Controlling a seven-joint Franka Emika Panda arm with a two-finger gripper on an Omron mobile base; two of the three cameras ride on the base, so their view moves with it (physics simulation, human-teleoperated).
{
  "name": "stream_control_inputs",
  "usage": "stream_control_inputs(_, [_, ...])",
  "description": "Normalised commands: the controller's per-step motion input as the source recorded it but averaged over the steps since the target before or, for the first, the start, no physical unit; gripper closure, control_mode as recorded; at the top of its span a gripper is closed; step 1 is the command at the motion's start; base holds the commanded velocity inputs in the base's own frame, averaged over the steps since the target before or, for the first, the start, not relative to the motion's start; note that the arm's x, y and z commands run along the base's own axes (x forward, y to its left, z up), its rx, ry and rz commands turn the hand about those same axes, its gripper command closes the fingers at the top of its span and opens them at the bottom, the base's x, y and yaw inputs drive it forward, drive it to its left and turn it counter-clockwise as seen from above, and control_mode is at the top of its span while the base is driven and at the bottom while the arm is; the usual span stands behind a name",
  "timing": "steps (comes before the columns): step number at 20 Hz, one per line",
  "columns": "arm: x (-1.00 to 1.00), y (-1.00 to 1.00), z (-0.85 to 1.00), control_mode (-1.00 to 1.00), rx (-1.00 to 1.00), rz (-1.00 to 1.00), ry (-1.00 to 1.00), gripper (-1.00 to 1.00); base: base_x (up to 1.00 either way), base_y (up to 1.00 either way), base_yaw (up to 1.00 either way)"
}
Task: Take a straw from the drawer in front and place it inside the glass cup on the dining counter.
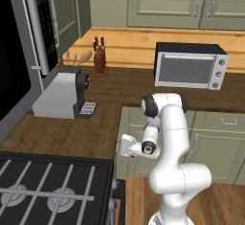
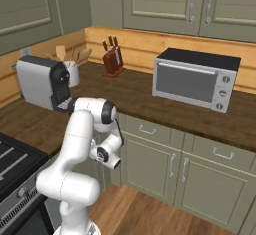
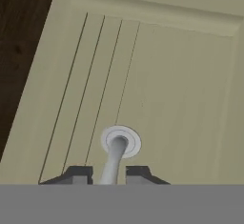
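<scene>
A dark brown worktop [image 2: 150,99] runs under green wall cupboards [image 2: 165,1]. A silver toaster oven [image 2: 196,79] is set near its back edge, a knife block [image 2: 112,58] is kept in the back corner, and a grey coffee machine [image 2: 42,81] is placed by the left end. A black stove [image 1: 48,185] is fitted at the front left. The drawer [image 2: 150,129] is seen shut below the front edge. The gripper [image 3: 108,175] is held open, a finger on each side of a metal handle [image 3: 116,154] on a green panel [image 3: 167,89]. Open wooden floor [image 2: 135,211] is left in front of the low cupboards.
</scene>
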Motion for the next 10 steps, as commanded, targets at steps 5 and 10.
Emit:
stream_control_inputs(5, [-0.39, -0.35, 0.0, -1.0, -0.07, 0.0, 0.03, 1.0, 0.0, 0.0, 0.0])
stream_control_inputs(10, [-0.43, -0.66, 0.0, -1.0, -0.04, 0.0, 0.06, 1.0, 0.0, 0.0, 0.0])
